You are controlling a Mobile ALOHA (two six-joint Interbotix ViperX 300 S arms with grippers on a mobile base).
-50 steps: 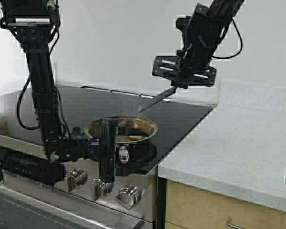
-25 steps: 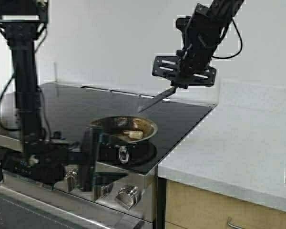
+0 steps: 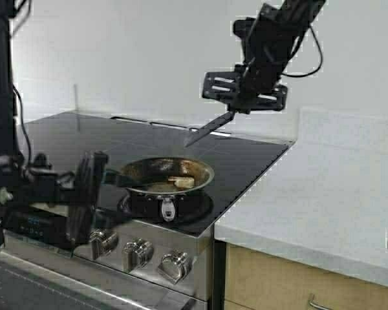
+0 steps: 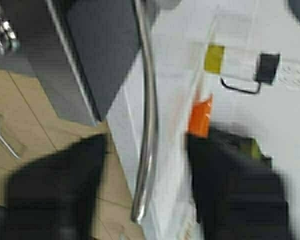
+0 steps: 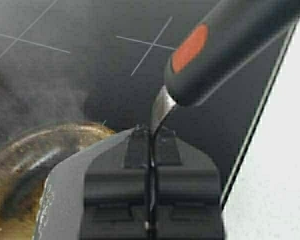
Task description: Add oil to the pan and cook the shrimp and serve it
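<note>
Shrimp (image 3: 181, 182) in pan (image 3: 166, 173), below right claw (image 3: 236, 111) gripping spatula (image 3: 210, 128).

The shrimp (image 3: 181, 182) lies in the pan (image 3: 142, 170) on the stove (image 3: 84, 135).

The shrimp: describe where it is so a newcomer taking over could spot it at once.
Find the black glass stovetop, then the small steel pan near its front edge, above the knobs. The shrimp lies inside the pan: one pale beige piece, light against the browned pan bottom.
</note>
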